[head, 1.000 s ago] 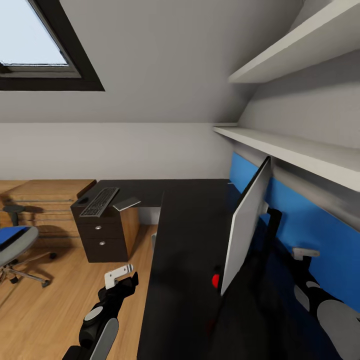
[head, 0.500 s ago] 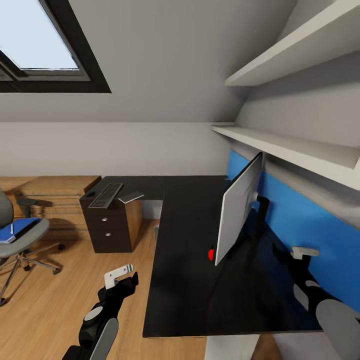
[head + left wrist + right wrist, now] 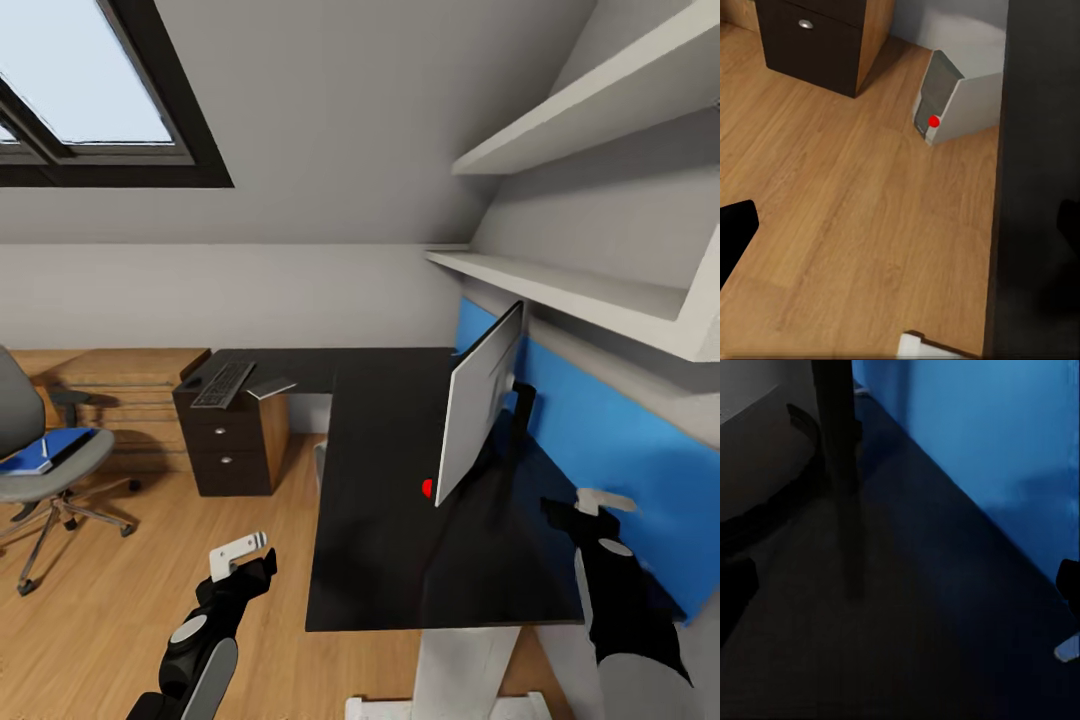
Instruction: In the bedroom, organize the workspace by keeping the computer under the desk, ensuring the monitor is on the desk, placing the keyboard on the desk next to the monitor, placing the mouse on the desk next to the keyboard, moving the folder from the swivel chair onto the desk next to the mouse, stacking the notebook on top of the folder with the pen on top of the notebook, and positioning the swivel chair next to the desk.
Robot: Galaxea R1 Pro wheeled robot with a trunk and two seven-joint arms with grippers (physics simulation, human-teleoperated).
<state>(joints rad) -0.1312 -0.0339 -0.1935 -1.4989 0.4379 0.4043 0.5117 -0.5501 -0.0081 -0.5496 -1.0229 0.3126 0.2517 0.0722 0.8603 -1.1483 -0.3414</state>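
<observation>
The black L-shaped desk [image 3: 380,520] carries the monitor [image 3: 480,400] along its right side, edge-on to me. On its far left end lie the keyboard [image 3: 223,383], the small black mouse [image 3: 191,382] and the thin grey notebook [image 3: 271,387]. The swivel chair [image 3: 30,420] stands at the left with the blue folder [image 3: 45,450] on its seat. The computer [image 3: 945,97] sits on the floor under the desk. My left gripper [image 3: 248,558] hangs open over the floor beside the desk. My right gripper [image 3: 580,505] is open above the desk behind the monitor. The pen lies on the blue folder.
A dark drawer unit [image 3: 232,450] supports the desk's left end, with a light wooden chest [image 3: 120,390] behind the chair. White shelves [image 3: 560,290] and a blue wall panel [image 3: 620,450] run along the right wall. The monitor stand [image 3: 836,420] rises close to my right gripper.
The whole view has pulled back and swung left, so the chair with the folder and the desk's near edge now show. Both grippers stay open and nothing on the desk has moved.
</observation>
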